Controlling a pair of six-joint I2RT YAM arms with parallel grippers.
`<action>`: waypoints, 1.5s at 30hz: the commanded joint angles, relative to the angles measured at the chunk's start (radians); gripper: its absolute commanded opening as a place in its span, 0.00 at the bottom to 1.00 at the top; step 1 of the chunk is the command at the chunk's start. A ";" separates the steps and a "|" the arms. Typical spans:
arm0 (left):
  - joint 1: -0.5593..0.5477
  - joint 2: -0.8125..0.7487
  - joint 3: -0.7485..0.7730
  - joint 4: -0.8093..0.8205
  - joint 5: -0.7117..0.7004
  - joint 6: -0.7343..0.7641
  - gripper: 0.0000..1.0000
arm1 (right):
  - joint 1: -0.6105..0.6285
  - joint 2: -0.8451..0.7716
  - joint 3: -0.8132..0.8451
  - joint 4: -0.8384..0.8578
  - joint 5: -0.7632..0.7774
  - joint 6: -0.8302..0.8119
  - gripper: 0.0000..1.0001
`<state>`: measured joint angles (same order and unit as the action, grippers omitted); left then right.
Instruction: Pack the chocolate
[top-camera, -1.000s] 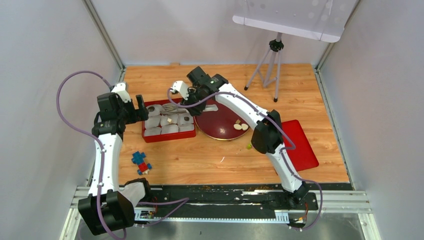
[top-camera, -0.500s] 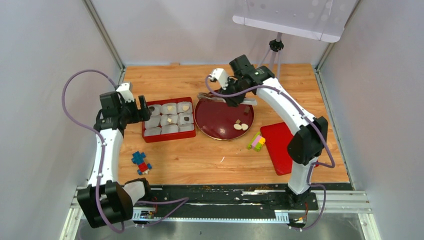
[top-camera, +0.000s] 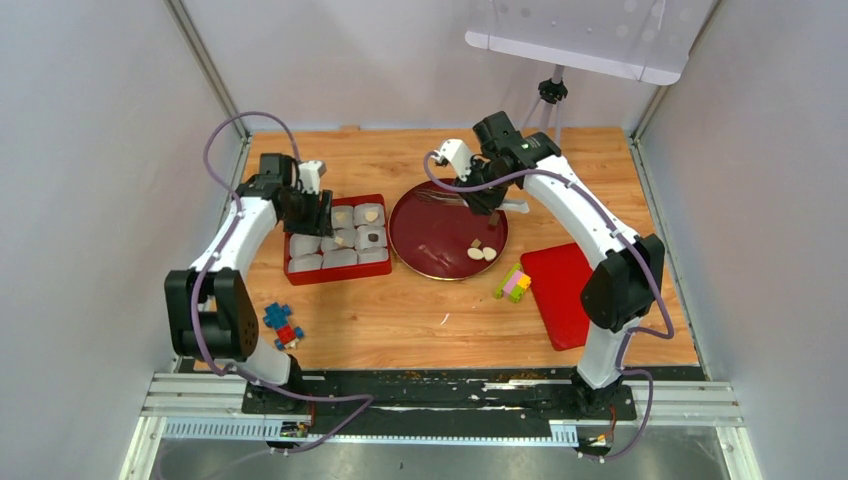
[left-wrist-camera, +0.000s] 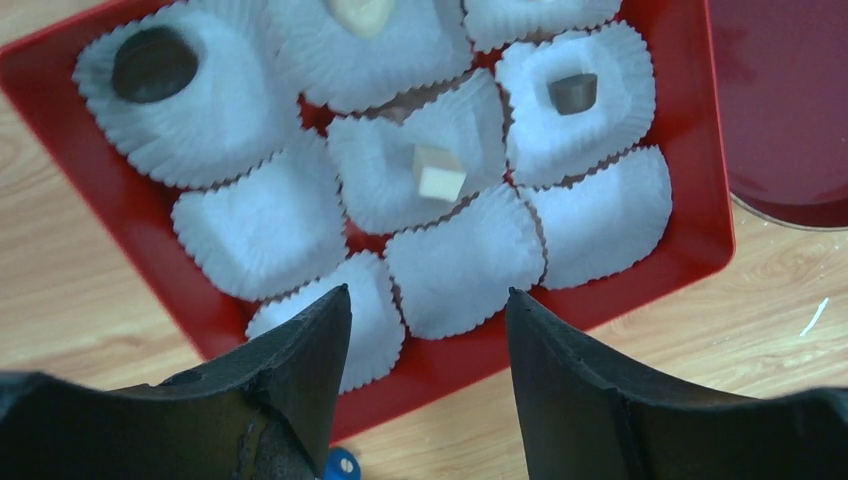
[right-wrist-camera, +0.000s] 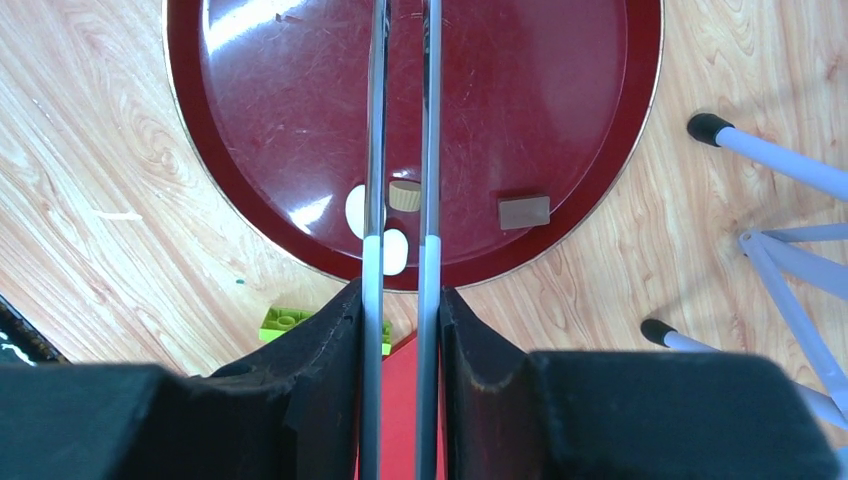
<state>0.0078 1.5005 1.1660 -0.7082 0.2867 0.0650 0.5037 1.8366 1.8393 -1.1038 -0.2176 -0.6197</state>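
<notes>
The chocolate is split between two places. A few pale pieces (top-camera: 482, 253) lie on the dark red plate (top-camera: 430, 250). The right wrist view shows two cream ovals (right-wrist-camera: 395, 250), a tan piece (right-wrist-camera: 405, 195) and a brown square (right-wrist-camera: 524, 211). More sit in white paper cups in the red tray (top-camera: 330, 275): a dark lump (left-wrist-camera: 153, 65), a cream cube (left-wrist-camera: 440, 173), a brown piece (left-wrist-camera: 572, 92) and a cream piece (left-wrist-camera: 362, 12). My right gripper (right-wrist-camera: 400, 300) is shut on metal tongs (right-wrist-camera: 428, 150) over the plate. My left gripper (left-wrist-camera: 428, 300) is open and empty above the tray.
A red lid (top-camera: 570, 290) lies right of the plate, with multicoloured blocks (top-camera: 514, 283) at its left edge. Blue and red blocks (top-camera: 282, 325) lie in front of the tray. A tripod (top-camera: 540, 120) stands at the back right.
My right arm swung with the tongs from over the tray to over the plate. My left arm moved from the tray's left side to its far left corner.
</notes>
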 joint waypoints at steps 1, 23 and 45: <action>-0.072 0.071 0.090 -0.018 -0.034 -0.004 0.66 | -0.016 -0.073 0.004 0.010 0.013 -0.024 0.28; 0.166 -0.272 -0.018 0.054 -0.142 -0.114 0.85 | 0.247 0.286 0.379 -0.015 -0.103 -0.004 0.31; 0.203 -0.351 -0.096 0.054 -0.113 -0.108 0.88 | 0.332 0.447 0.446 0.094 0.022 0.114 0.35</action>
<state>0.2035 1.1690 1.0748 -0.6765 0.1547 -0.0265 0.8337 2.2681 2.2406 -1.0550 -0.2016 -0.5316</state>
